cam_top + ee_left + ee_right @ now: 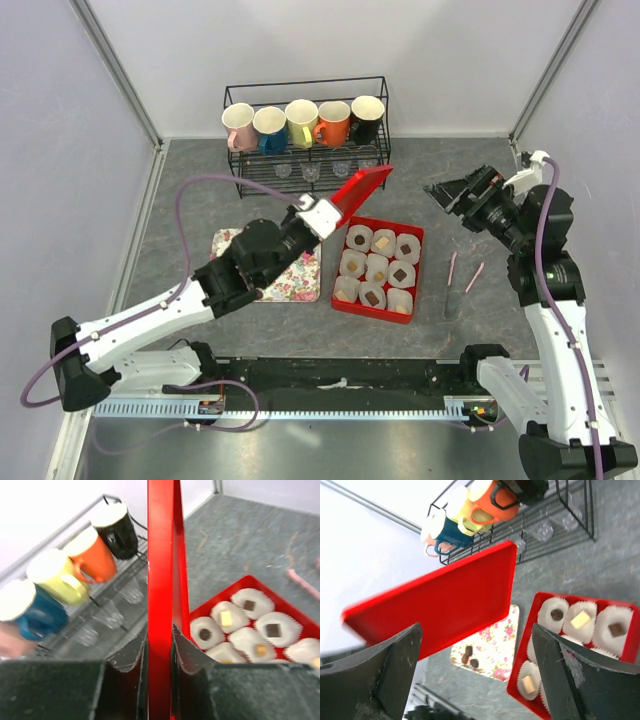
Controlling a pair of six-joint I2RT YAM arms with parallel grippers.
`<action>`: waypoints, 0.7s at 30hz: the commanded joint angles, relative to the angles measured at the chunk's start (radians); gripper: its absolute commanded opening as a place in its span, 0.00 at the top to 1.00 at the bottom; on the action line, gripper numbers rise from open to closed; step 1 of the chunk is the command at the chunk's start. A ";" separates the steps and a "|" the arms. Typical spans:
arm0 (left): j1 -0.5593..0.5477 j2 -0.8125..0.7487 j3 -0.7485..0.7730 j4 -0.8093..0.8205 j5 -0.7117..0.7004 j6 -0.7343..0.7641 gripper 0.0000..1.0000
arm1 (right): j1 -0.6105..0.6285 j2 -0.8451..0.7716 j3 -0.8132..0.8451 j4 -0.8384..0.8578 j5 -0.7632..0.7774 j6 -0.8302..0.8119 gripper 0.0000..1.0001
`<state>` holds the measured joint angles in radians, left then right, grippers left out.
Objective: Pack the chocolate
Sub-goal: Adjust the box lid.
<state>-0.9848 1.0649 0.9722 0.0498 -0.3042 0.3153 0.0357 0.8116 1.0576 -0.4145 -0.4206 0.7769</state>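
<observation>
Underneath all else, a grey mottled table. At its far edge, a black wire rack, with five mugs along the top shelf: pink, blue, yellow, orange, black from left to right. On the shelf below, small clear glasses.

In front of the rack and lifted off the surface, a flat red lid, tilted up over the far left corner of the box. Clamped on its near edge by the left gripper, one finger pressed to each face.

Mid-table, an open red box with white paper cups in three rows of three. Just left of it, a floral tray, partly hidden under the left arm.

Right of the box and raised above the table, the right gripper, jaws spread wide, nothing between them. Near the box's right side but apart from it, pink-tipped tongs lying flat.

Smallest of all, the chocolate: brown, tan and cream pieces in the cups, plus a few dark pieces on the floral tray in the right wrist view.
</observation>
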 commanded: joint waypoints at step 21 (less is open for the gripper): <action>-0.313 0.184 -0.127 0.524 -0.204 0.694 0.98 | 0.013 0.170 -0.048 0.042 -0.089 0.137 0.07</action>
<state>-1.2831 1.2194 0.8330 0.4583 -0.5026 0.9188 0.0383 0.9619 1.0290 -0.4011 -0.4732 0.9207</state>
